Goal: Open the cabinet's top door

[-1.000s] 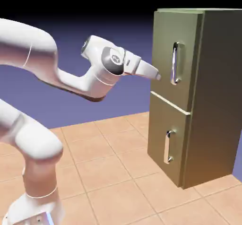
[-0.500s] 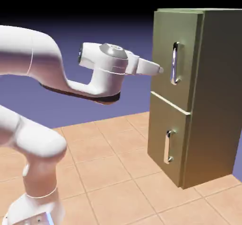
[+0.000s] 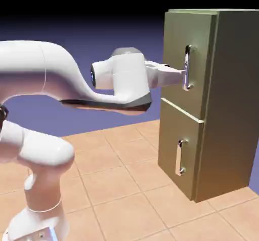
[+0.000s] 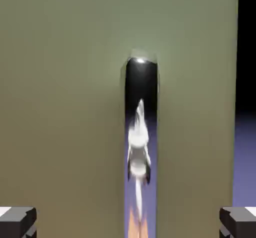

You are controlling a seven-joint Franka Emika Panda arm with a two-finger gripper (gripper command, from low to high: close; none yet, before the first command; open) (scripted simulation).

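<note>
The arm reaches from 9 o'clock toward the cabinet (image 3: 212, 103) at 3 o'clock. The gripper (image 3: 182, 74), its 2 fingers (image 4: 17, 221) spread wide apart, sits at the top door (image 3: 189, 63) and its silver handle (image 3: 187, 68).

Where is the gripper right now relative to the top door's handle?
In the exterior view the gripper is level with the handle of the top door, at or just short of it; the hand view shows the handle centred between its open fingertips.
</note>
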